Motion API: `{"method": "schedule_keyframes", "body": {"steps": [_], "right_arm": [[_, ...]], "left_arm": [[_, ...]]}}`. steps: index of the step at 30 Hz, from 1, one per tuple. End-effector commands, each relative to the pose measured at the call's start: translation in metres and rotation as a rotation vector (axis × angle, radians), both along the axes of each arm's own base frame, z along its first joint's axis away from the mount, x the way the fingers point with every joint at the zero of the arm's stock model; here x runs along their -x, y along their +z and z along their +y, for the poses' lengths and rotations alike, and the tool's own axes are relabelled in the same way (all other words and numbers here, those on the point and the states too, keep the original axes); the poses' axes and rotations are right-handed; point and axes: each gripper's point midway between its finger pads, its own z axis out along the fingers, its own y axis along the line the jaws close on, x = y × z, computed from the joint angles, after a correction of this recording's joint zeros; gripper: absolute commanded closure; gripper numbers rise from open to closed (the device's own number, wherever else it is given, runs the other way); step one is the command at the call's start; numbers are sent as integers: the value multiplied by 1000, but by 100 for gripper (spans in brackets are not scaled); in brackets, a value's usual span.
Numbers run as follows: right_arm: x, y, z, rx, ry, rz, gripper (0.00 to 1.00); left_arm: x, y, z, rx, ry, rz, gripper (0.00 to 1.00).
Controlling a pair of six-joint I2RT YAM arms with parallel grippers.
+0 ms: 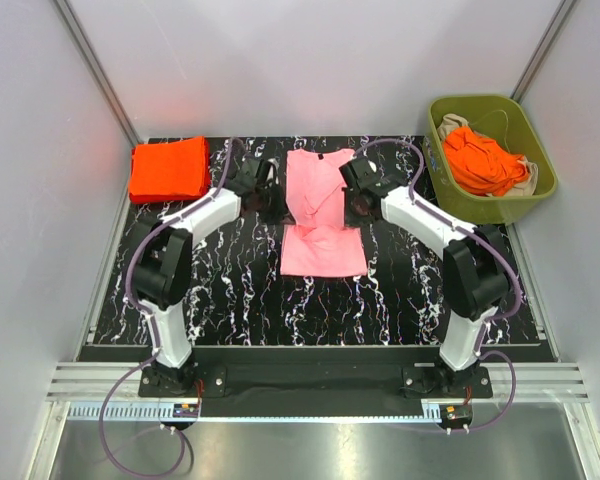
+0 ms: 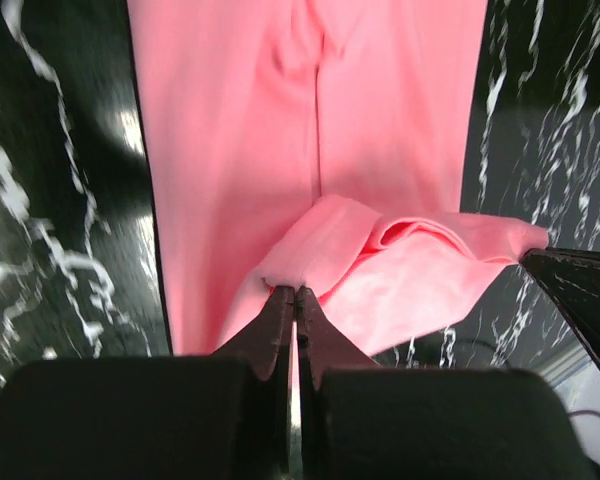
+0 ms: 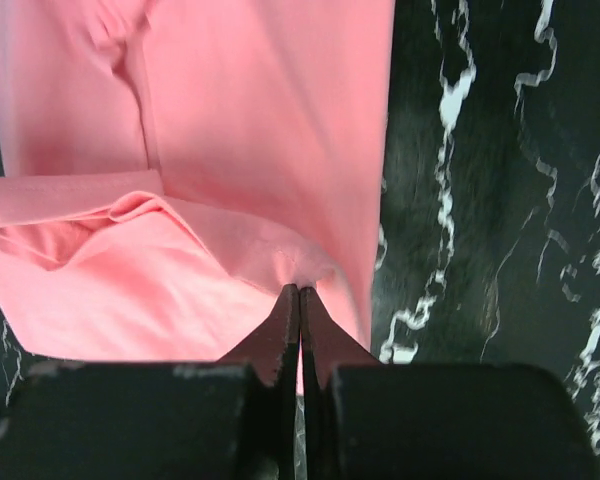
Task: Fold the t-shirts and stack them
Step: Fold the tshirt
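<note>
- Lying centred on the black marbled table (image 1: 400,290), the soft light pink cloth t-shirt (image 1: 325,250) is pinched twice.
- The left gripper (image 2: 296,290) is clamped on its 9 o'clock edge, the right gripper (image 3: 299,288) at 3 o'clock.

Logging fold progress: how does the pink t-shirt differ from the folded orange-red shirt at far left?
The pink t-shirt lies mid-table, long and partly folded; the orange-red shirt is a compact square. The left gripper and right gripper pinch the pink one; the orange-red one is untouched. Both lie on the table.
</note>
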Motion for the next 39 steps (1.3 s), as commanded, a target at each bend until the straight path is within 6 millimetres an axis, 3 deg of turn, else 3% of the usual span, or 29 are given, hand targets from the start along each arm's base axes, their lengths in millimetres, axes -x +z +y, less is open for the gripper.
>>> {"method": "schedule_keyframes", "body": {"steps": [1, 5, 9, 20, 24, 28, 31, 35, 36, 39], "right_arm": [[-37, 24, 2, 14, 38, -95, 100], [-66, 31, -1, 13, 36, -128, 100], [-86, 32, -10, 6, 30, -138, 100], [-134, 9, -13, -6, 84, -140, 100], [-150, -1, -16, 28, 95, -151, 100], [-161, -1, -18, 46, 86, -170, 100], [-170, -1, -17, 46, 88, -182, 100], [-176, -11, -17, 49, 102, -174, 100], [-177, -12, -20, 48, 94, -173, 91], [-175, -2, -22, -2, 88, -165, 67]], "left_arm": [[-30, 29, -6, 43, -36, -91, 100], [-59, 47, -2, 82, -28, -136, 100], [-80, 48, 2, 100, -18, -148, 100], [-128, 22, 9, 136, 22, -120, 100], [-140, 15, 10, 147, 30, -116, 100], [-146, 6, 9, 152, 20, -110, 89], [-148, 2, 15, 136, 40, -108, 89], [-150, 11, 17, 135, 43, -129, 82], [-148, 14, 17, 142, 35, -131, 70], [-146, 36, 21, 134, 20, -183, 57]]}}
